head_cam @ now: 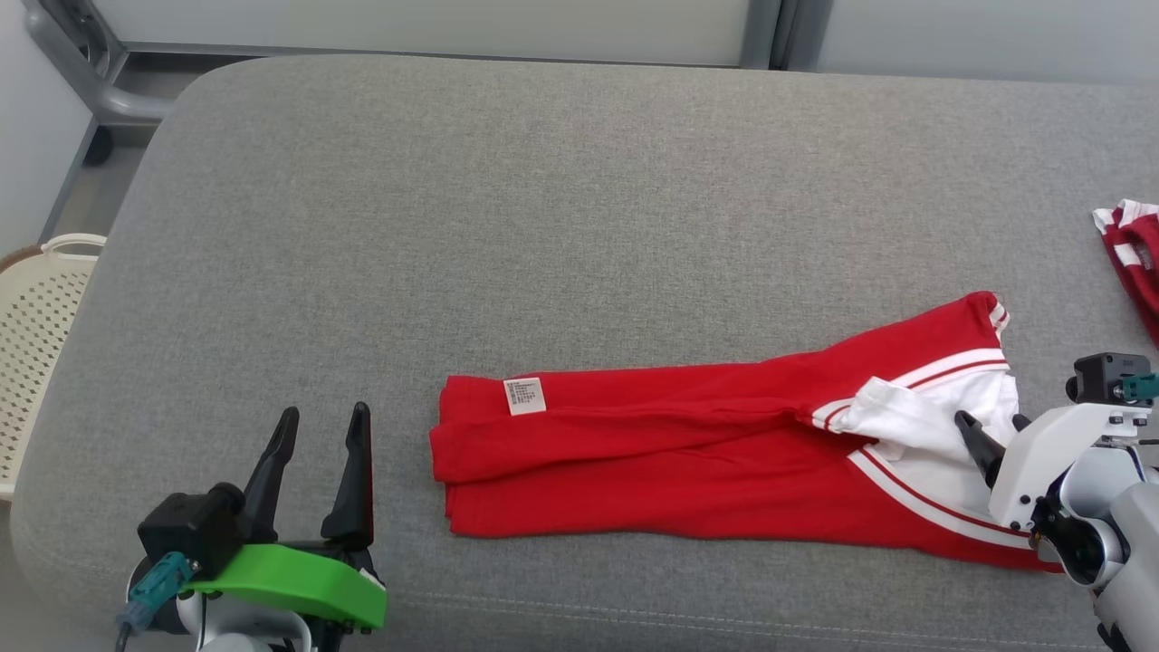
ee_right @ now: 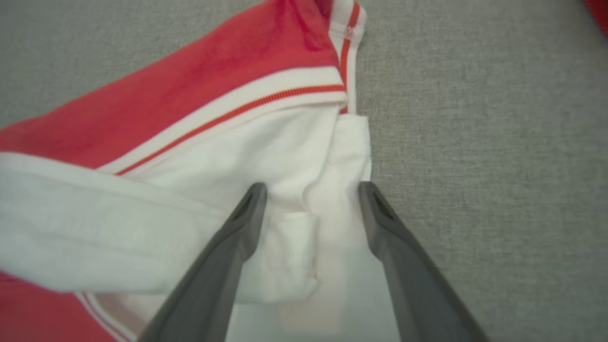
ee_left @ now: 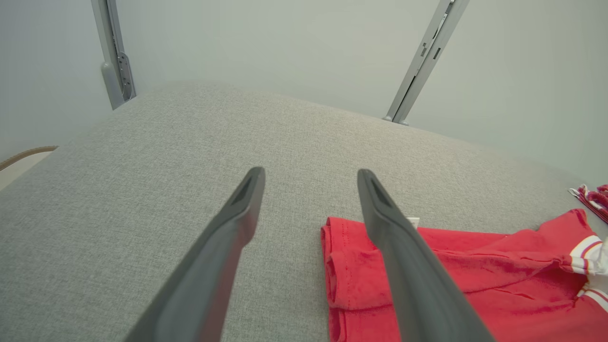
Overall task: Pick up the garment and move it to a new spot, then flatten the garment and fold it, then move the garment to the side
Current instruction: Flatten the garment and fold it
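The garment point(head_cam: 688, 453) is a red top with white panels and red-white striped trim, folded into a long band across the grey cushion point(head_cam: 543, 226). Its hem end with a small white label point(head_cam: 524, 396) points left. My left gripper point(head_cam: 324, 412) is held open above the bare cushion just left of that hem; in the left wrist view the garment point(ee_left: 498, 266) lies behind the right finger of my left gripper point(ee_left: 309, 172). My right gripper point(head_cam: 991, 421) is open over the white end of the garment point(ee_right: 213, 85). Its fingers point(ee_right: 312, 186) straddle a white fold, gripping nothing.
A cream perforated basket point(head_cam: 36, 317) stands beside the cushion's left edge. Another red and white cloth point(head_cam: 1132, 244) lies at the far right edge. Grey metal frame legs point(head_cam: 90, 81) rise behind the back left corner. Bare cushion stretches behind and left of the garment.
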{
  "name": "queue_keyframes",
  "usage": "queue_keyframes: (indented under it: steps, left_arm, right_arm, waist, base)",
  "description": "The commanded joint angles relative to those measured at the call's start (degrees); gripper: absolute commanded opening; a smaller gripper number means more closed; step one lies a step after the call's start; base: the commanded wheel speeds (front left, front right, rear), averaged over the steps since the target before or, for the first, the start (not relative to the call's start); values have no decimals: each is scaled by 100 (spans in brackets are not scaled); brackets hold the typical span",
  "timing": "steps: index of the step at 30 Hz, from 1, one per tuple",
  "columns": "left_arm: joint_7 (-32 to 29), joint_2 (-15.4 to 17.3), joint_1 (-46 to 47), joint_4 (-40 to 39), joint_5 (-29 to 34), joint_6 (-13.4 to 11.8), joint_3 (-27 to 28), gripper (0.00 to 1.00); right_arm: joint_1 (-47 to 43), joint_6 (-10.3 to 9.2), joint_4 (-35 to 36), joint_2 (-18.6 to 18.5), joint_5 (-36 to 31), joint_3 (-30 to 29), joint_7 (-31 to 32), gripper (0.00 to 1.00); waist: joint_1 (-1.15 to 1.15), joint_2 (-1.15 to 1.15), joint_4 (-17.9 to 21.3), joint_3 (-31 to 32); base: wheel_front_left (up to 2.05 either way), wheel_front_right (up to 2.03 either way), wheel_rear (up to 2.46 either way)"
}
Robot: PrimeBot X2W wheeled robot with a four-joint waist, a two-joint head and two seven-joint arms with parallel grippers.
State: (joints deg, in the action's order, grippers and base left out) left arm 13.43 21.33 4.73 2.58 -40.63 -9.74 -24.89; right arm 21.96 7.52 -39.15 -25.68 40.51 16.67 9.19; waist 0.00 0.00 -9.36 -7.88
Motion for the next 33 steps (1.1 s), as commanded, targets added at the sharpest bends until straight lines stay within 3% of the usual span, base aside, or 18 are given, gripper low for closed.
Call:
queue_keyframes:
  steps: [1, 10, 11, 12, 13, 14, 15, 16, 25, 33]
  left_arm:
    - [22, -7, 90, 28, -4, 26, -20, 100]
    - [31, -21, 97, 78, -32, 63, -66, 100]
    - [33, -17, 91, 82, -35, 62, -68, 100]
    - [30, -12, 82, 84, -36, 56, -68, 100]
    - [33, -8, 75, 85, -36, 48, -67, 100]
    - [35, -6, 67, 84, -39, 41, -66, 100]
    - [35, -6, 67, 84, -39, 41, -66, 100]
    - [37, -2, 59, 82, -38, 35, -66, 100]
    - [45, 54, 4, 49, -53, 5, -38, 100]
    - [69, 50, 8, 7, -42, -5, -30, 100]
  right_arm:
    - [85, -6, -87, 5, 143, 116, 137, 100]
    - [190, 5, -297, -27, 382, 852, 662, 99]
    - [203, 8, -329, -34, 366, 928, 688, 63]
    - [219, 9, -384, -55, 332, 990, 702, 43]
    - [241, 9, -441, -79, 273, 1043, 677, 32]
    - [260, 9, -501, -94, 223, 1101, 669, 14]
    - [260, 9, -501, -94, 223, 1101, 669, 14]
    - [284, 4, -557, -95, 207, 1139, 651, 0]
    - [563, -13, -869, -134, 302, 1142, 291, 0]
    - [794, -13, -765, -529, 598, 932, 44, 0]
  waist:
    - [0, 0, -40, -11]
    - [0, 0, -168, 21]
    - [0, 0, -177, 26]
    - [0, 0, -183, 31]
    - [0, 0, -187, 35]
    - [0, 0, -191, 38]
    - [0, 0, -191, 38]
    - [0, 0, -191, 40]
    - [0, 0, -76, 25]
    - [0, 0, 209, 1]
  base:
    - [0, 0, 0]
    - [0, 0, 0]
    - [0, 0, 0]
    - [0, 0, 0]
    - [0, 0, 0]
    - [0, 0, 0]
    - [0, 0, 0]
    - [0, 0, 0]
    - [0, 0, 0]
    - [0, 0, 0]
